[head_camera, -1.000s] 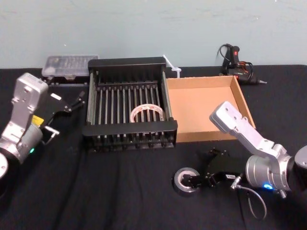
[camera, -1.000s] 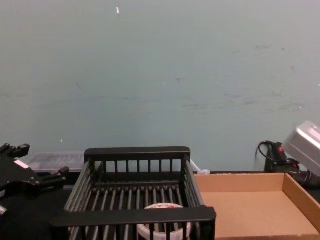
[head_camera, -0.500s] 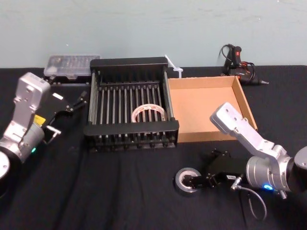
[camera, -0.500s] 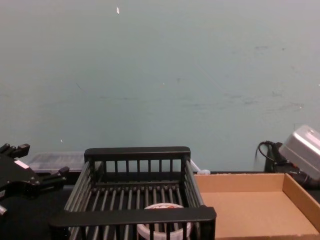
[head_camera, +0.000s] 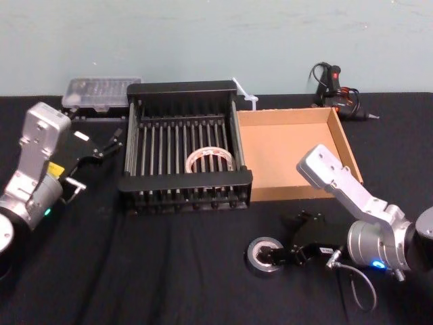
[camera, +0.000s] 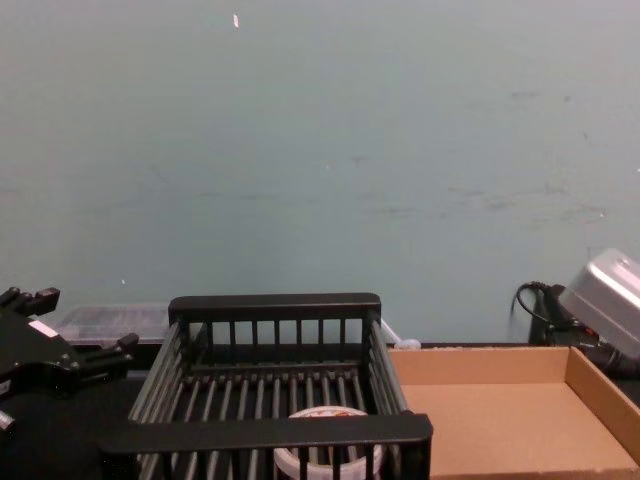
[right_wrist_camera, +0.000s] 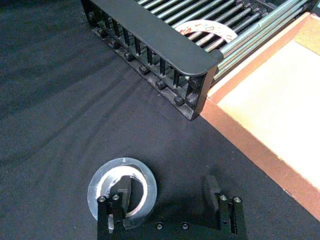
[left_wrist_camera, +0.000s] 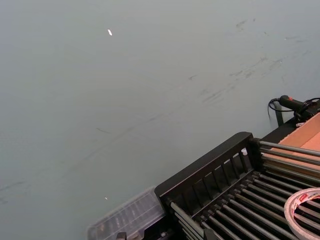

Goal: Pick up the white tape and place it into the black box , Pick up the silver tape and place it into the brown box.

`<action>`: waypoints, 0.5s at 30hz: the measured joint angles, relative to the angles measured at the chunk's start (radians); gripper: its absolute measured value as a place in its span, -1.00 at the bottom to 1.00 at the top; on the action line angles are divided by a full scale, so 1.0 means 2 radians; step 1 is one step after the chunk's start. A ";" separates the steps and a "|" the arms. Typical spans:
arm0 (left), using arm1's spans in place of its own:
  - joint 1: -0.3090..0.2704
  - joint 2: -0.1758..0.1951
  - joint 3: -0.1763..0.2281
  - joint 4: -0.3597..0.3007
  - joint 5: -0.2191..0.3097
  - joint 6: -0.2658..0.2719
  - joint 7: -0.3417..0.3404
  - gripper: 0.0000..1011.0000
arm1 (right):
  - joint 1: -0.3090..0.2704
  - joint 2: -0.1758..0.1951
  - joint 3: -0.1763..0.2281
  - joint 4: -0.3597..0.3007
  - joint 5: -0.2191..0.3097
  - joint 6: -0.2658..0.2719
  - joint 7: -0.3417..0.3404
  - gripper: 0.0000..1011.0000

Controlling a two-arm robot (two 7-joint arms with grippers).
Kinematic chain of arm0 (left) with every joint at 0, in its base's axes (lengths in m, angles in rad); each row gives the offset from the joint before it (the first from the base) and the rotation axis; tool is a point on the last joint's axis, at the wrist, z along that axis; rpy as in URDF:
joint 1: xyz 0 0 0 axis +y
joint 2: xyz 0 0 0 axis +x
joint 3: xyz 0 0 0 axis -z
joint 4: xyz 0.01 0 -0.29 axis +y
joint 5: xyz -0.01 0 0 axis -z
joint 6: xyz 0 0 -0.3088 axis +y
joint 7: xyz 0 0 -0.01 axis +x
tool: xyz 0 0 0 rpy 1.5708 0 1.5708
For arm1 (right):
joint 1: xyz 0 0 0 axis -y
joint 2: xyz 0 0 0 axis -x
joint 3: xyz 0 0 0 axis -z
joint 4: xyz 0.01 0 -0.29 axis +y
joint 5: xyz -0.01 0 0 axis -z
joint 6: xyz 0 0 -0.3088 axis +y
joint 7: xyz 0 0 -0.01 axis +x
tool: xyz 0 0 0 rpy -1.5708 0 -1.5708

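Black box (head_camera: 184,181) holds the white tape (head_camera: 210,160), flat on its slats, its lower part hidden behind the front rim from chest height. The brown box (head_camera: 284,149) touches its right side. In front of that, the silver tape (right_wrist_camera: 102,187) lies on the cloth (head_camera: 169,271). The right gripper (right_wrist_camera: 166,190) is spread wide, one finger in the hole. The left gripper (head_camera: 103,143) hangs released beside the black box.

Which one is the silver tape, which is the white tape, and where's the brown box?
silver tape (right_wrist_camera: 122,163): right wrist view, on the roll's grey rim.
white tape (head_camera: 210,152): head view, on the ring's far band.
brown box (head_camera: 287,156): head view, on its bare floor.
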 joint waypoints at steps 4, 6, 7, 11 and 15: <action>0.000 0.000 0.000 0.000 0.000 0.000 0.000 0.98 | 0.000 0.000 0.000 0.000 0.000 0.000 0.000 0.72; 0.000 0.000 0.000 0.000 0.000 0.000 0.000 0.98 | 0.000 0.000 0.000 0.000 0.000 0.000 0.000 0.62; 0.000 0.000 0.000 0.000 0.000 0.000 0.000 0.98 | 0.000 0.000 0.000 0.000 0.000 0.000 0.000 0.56; 0.000 0.000 0.000 0.000 0.000 0.000 0.000 0.98 | 0.000 0.000 0.000 0.000 0.001 0.000 0.000 0.32; 0.000 0.000 0.000 0.000 0.000 0.000 0.000 0.98 | 0.000 0.000 0.000 0.000 0.001 -0.001 0.000 0.08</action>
